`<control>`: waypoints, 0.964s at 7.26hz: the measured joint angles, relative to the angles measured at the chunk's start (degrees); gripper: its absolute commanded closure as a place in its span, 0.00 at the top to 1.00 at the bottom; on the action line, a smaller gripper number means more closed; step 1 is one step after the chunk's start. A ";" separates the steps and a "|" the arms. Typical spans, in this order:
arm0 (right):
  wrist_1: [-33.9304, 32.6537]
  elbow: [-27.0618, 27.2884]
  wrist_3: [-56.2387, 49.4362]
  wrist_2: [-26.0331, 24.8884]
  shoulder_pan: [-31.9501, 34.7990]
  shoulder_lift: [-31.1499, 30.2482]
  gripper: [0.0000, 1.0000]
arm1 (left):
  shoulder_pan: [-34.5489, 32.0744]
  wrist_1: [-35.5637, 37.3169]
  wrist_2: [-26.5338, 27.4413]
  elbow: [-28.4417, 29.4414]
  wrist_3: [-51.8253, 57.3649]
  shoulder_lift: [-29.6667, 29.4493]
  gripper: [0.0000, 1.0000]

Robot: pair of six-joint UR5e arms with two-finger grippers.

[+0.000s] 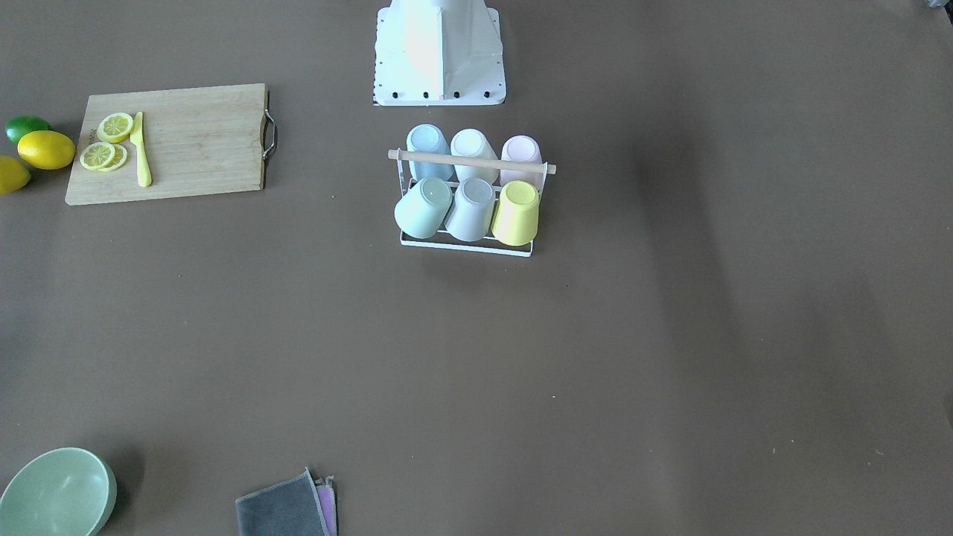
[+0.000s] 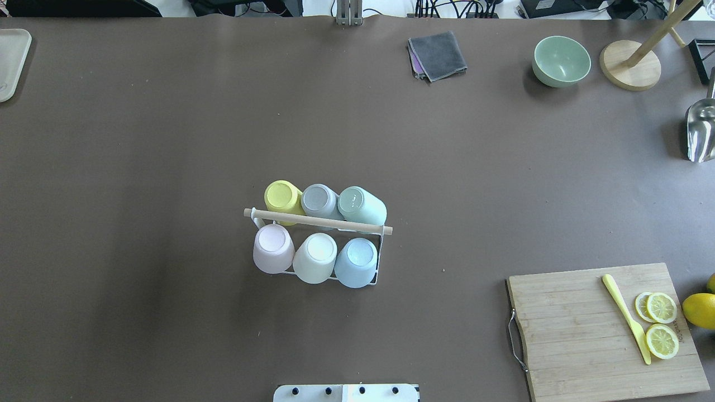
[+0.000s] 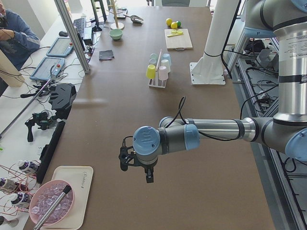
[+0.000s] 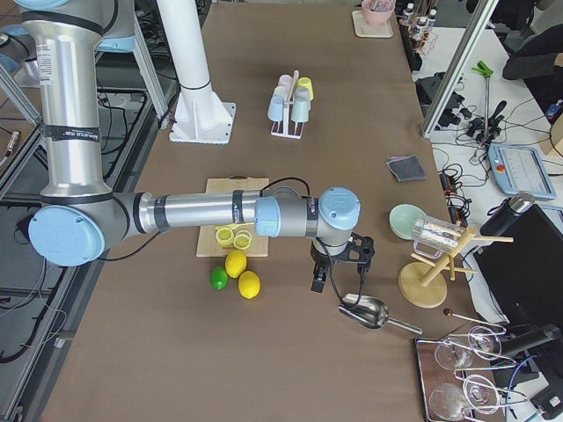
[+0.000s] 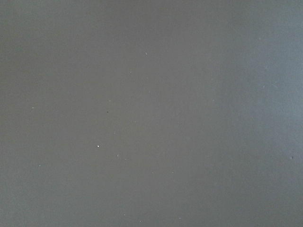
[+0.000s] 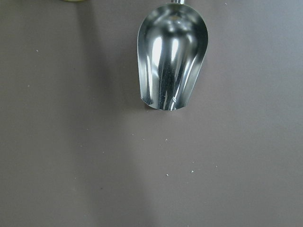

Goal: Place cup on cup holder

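The cup holder [image 1: 472,161], a white wire rack with a wooden rod across its top, stands in the middle of the table near the robot base; it also shows in the overhead view [image 2: 318,221]. Several cups sit upside down on its prongs in two rows, among them a yellow cup [image 1: 516,212], a mint cup [image 1: 422,207] and a pink cup [image 2: 273,248]. My left gripper [image 3: 136,171] hangs over bare table far to the left of the rack. My right gripper [image 4: 339,280] hangs far to the right, high above the table, beside a metal scoop [image 6: 171,56]. Both are open.
A cutting board [image 2: 575,329] with lemon slices and a yellow knife [image 2: 627,326] lies at the near right, lemons beside it. A green bowl [image 2: 561,60], a grey cloth [image 2: 437,54] and a wooden stand [image 2: 631,64] are at the far edge. A tray [image 2: 11,61] is far left.
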 measured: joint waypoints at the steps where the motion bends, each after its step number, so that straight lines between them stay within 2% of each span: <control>1: 0.00 -0.01 -0.01 0.01 0.00 -0.01 1.00 | -0.54 0.00 0.00 -0.71 0.02 0.73 0.99; 4: 0.00 -0.02 -0.01 0.01 0.02 0.02 1.00 | -1.00 0.00 0.00 -3.88 0.03 4.15 0.99; 7: 0.00 -0.02 -0.01 0.01 0.03 0.02 1.00 | -2.20 0.00 0.08 -4.19 0.01 4.67 0.99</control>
